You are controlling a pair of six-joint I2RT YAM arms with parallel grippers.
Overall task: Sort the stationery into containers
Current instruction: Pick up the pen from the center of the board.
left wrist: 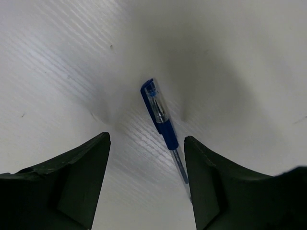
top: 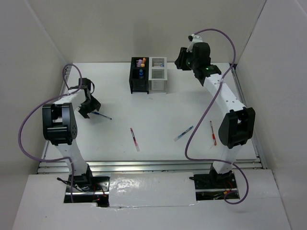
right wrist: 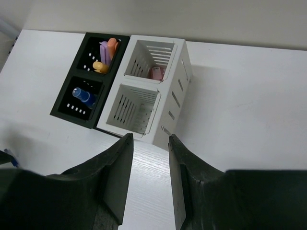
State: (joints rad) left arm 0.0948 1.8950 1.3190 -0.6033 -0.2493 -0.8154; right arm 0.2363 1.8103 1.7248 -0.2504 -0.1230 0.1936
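A thin blue pen (left wrist: 160, 117) lies on the table between the fingers of my left gripper (left wrist: 147, 138), closer to the right finger; the jaws are open and apart from it. From above, that gripper (top: 91, 108) hangs low at the left with the pen (top: 103, 116) poking out. My right gripper (right wrist: 150, 137) is open and holds nothing, raised just to the right of the white container (right wrist: 175, 96). The black container (right wrist: 94, 74) joined to it holds purple, orange and yellow markers (right wrist: 106, 52) and a blue marker (right wrist: 84, 96). A pink item (right wrist: 156, 73) sits in the white one.
Three more pens lie on the table's near half: a red one (top: 135, 139), a blue one (top: 183, 133) and another red one (top: 212, 132) by the right arm. White walls close in the table on three sides.
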